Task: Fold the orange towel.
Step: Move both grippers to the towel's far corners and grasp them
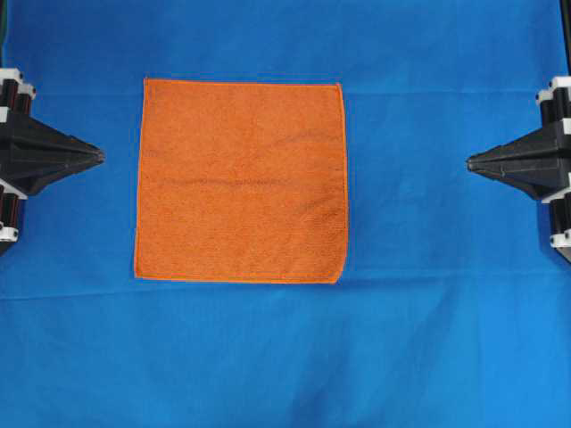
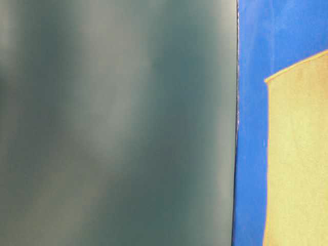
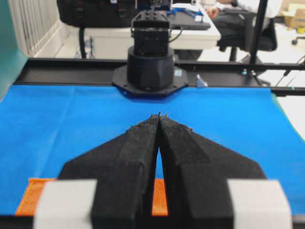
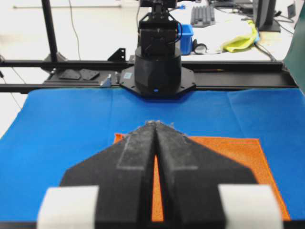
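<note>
most of the table-level view is filled by a blurred grey-green surface, with only a strip of the blue cloth (image 1: 285, 357) and 1 washed-out corner of the orange towel (image 1: 240, 181) showing at its right. in each wrist view the black fingers hide much of the towel. it lies flat and unfolded, left of centre, between the left gripper (image 1: 100, 156) and right gripper (image 1: 470, 162), nearer the left one yet apart from both; both are pinched together, empty.

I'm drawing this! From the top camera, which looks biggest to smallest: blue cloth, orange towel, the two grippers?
1. Blue cloth
2. Orange towel
3. Left gripper and right gripper: they look alike, both partly cut off at the edges.
</note>
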`<state>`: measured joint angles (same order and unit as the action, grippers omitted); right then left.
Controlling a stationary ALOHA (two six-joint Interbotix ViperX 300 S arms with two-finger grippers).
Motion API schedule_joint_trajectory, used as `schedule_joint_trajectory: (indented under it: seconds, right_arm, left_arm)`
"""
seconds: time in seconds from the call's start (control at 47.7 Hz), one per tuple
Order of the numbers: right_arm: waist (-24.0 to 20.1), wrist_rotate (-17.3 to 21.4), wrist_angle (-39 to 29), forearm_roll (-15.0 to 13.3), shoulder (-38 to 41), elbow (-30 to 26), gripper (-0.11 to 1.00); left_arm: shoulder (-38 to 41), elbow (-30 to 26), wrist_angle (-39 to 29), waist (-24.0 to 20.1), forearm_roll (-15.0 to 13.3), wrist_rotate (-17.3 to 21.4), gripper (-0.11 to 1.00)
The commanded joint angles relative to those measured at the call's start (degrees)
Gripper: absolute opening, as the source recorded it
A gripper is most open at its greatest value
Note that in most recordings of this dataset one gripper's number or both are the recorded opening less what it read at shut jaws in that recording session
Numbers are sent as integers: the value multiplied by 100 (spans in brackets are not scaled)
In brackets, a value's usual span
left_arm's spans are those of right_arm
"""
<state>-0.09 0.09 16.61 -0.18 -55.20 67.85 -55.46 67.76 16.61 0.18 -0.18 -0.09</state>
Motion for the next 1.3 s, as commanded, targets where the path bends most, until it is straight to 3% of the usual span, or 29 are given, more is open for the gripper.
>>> schedule_joint_trajectory:
  seconds: [0.0,0.21,0.398,0.608,0.691,0.775,0.943,1.006,1.278]
  right_arm:
    - [44,0,70,35,70,-193,0]
    - [308,18,35,246,800,-615,0]
    - [1107,176,-114,554,1854,-993,0]
    - [1837,431,-501,580,3313,-1564,0]
    - [1995,431,-773,580,3894,-1846,1]
    - [2109,431,-932,571,4430,-2101,5]
    - [2294,422,-914,554,5335,-2426,53]
    - [2355,422,-844,536,5563,-2479,62]
    - [2610,422,-325,536,6363,-2540,56]
  left_arm:
    - [0,-114,-316,-53,-132,-35,0]
    - [-9,-123,-826,-422,-149,-123,0]
    - [176,-88,-1134,-1116,-149,-308,0]
    - [756,-44,-1274,-1872,-149,-325,2]
    - [1160,-44,-1257,-2092,-149,-334,14]
    - [1626,-35,-1178,-2303,-149,-325,36]
    - [2786,-35,-519,-2707,-149,-325,79]
    - [3234,-35,-264,-2839,-149,-325,82]
    - [4860,-264,527,-3138,-149,-325,80]
